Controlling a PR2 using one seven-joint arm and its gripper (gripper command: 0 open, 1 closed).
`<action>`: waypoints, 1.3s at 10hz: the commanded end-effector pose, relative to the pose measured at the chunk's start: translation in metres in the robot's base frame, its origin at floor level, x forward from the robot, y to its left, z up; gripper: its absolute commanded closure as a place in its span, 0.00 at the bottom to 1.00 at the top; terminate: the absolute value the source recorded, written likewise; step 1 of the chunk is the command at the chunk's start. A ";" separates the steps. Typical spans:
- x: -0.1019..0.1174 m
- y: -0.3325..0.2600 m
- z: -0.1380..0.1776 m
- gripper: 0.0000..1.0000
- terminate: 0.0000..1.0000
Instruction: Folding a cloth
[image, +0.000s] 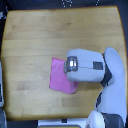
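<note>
Pink cloth (61, 76) lying flat on the wooden table (35, 35), a little below the table's middle, unpatterned, roughly four-sided, slightly skewed with its lower corner toward the exterior view's right; right edge of the fabric hidden beneath the robot's head piece; left, top and bottom edges free and bare wood all around them; seen from overhead. Gripper (71, 64) at the cloth's upper right corner, a small dark-and-metal tip on the end of a bulky pale grey housing; fingers too blurred and too small to separate, so cannot tell how wide apart, nor whether any fabric is pinched between them; touching or just above the cloth, which of the two not clear. White arm (111, 82) reaching in from the lower right of the exterior view, curving up to the housing.
</note>
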 end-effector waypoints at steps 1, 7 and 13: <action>0.003 0.068 -0.013 1.00 0.00; 0.041 0.116 -0.029 1.00 0.00; 0.018 0.145 -0.051 1.00 0.00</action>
